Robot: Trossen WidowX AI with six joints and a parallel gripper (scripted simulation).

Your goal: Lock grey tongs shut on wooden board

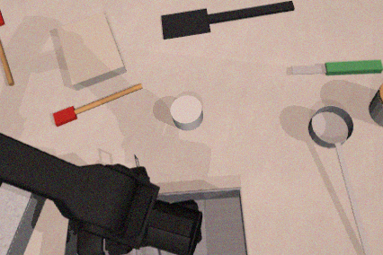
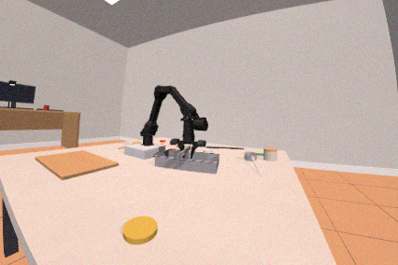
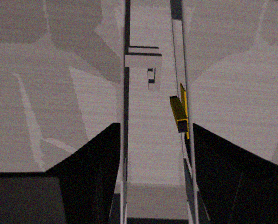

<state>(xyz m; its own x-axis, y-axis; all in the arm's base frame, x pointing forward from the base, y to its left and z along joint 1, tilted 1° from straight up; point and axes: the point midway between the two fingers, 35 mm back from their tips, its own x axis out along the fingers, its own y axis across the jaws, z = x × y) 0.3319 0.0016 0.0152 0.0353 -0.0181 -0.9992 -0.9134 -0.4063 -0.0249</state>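
The grey tongs (image 3: 126,100) stand with both thin arms between my fingers in the wrist view, the arms nearly parallel. A small yellow piece (image 3: 178,112) sits by the right arm. My gripper (image 3: 152,130) (image 2: 187,154) is partly closed, a fingertip against the outer side of each arm, so it is shut on the tongs. It is low at the roasting tin (image 2: 187,163) (image 1: 244,222). In the top view the robot's arm hides most of the tongs and part of the tin. The wooden board (image 2: 77,163) lies flat to the left of the tin in the exterior view.
A pale block (image 1: 92,51), a red-headed brush (image 1: 65,116), a white cylinder (image 1: 186,111) and a black spatula (image 1: 185,24) lie beyond the tin. A green-handled tool (image 1: 353,67) and a ring-shaped strainer (image 1: 337,145) are at the right. A yellow disc (image 2: 140,229) lies in front.
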